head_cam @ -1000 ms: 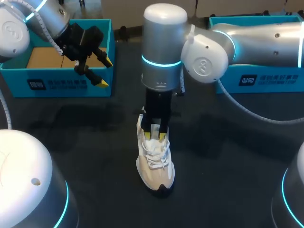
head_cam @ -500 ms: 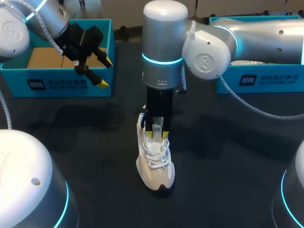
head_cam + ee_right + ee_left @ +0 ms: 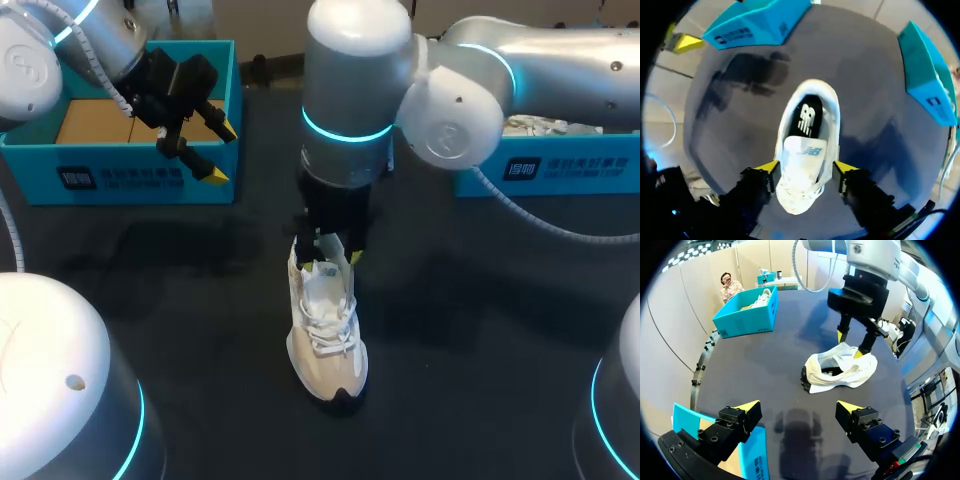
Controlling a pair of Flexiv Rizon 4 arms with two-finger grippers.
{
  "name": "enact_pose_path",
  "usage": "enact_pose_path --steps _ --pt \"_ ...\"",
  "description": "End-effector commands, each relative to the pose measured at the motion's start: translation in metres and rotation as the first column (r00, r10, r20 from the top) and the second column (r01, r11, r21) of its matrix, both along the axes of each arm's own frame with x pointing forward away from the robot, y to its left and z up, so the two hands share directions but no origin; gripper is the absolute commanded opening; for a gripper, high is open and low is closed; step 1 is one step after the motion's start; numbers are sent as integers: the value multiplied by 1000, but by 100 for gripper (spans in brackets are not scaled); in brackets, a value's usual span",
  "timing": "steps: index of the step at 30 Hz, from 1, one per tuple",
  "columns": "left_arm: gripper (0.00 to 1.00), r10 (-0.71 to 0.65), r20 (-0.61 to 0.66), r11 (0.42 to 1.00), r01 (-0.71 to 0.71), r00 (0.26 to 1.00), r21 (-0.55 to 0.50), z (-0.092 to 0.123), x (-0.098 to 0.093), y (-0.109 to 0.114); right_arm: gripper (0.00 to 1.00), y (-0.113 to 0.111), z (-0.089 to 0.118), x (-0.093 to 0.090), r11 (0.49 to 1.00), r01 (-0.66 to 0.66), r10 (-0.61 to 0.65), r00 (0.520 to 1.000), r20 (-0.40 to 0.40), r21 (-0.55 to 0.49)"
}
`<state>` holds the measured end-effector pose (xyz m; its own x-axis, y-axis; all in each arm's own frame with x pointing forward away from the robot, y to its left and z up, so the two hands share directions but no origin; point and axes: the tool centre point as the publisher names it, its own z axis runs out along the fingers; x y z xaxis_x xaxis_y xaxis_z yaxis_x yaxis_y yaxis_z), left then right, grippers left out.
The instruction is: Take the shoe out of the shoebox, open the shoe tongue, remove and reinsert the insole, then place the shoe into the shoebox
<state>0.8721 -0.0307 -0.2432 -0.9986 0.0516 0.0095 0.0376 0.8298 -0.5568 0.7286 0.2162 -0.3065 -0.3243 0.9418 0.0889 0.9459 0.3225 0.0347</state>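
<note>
Standing upright, shoe (image 3: 326,340), toe nearward, heel away

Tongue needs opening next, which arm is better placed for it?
Right: the right gripper hangs directly over the shoe's tongue, while the left gripper hangs open by the shoebox, away from it.

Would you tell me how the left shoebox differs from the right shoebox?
The left shoebox shows a bare brown bottom; the right shoebox holds something white. The open left gripper hangs by the left shoebox's corner; my right arm crosses over the right shoebox. Both are teal, lidless, with a dark label in front.
</note>
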Motion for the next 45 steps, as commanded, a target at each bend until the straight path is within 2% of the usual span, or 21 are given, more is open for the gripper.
enact_pose_path --steps 1,11,13,27,28,29,31,32,34,39,42,43,45 --pt "100 -1 -2 1000 1 1000 4 0 0 0 100 -9 4 1 997 -66 64 996 54 30" --pt "100 -1 -2 1000 1 1000 4 0 0 0 100 -14 8 16 976 -219 215 967 134 15" --pt "100 -1 -2 1000 1 1000 4 0 0 0 100 -17 10 18 983 -184 182 967 178 -6" --pt "100 -1 -2 1000 1 1000 4 0 0 0 100 -17 10 18 983 -184 182 967 178 -6" --pt "100 -1 -2 1000 1 1000 4 0 0 0 100 -19 12 21 972 -229 234 955 183 -49" --pt "100 -1 -2 1000 1 1000 4 0 0 0 100 -21 14 24 944 -313 326 933 154 -102" --pt "100 -1 -2 1000 1 1000 4 0 0 0 100 -25 19 26 915 -368 391 911 135 -166" --pt "100 -1 -2 1000 1 1000 4 0 0 0 100 -28 23 28 871 -445 475 871 124 -208" --pt "100 -1 -2 1000 1 1000 4 0 0 0 100 -32 29 31 816 -516 553 828 91 -261" --pt "100 -1 -2 1000 1 1000 4 0 0 0 100 -35 33 42 694 -664 702 710 55 -280" --pt "100 -1 -2 1000 1 1000 4 0 0 0 100 -31 32 50 603 -743 784 619 42 -291" --pt "100 -1 -2 1000 1 1000 4 0 0 0 100 -28 32 54 554 -778 822 567 45 -297" --pt "100 -1 -2 1000 1 1000 4 0 0 0 100 -26 30 59 508 -807 853 521 42 -302"
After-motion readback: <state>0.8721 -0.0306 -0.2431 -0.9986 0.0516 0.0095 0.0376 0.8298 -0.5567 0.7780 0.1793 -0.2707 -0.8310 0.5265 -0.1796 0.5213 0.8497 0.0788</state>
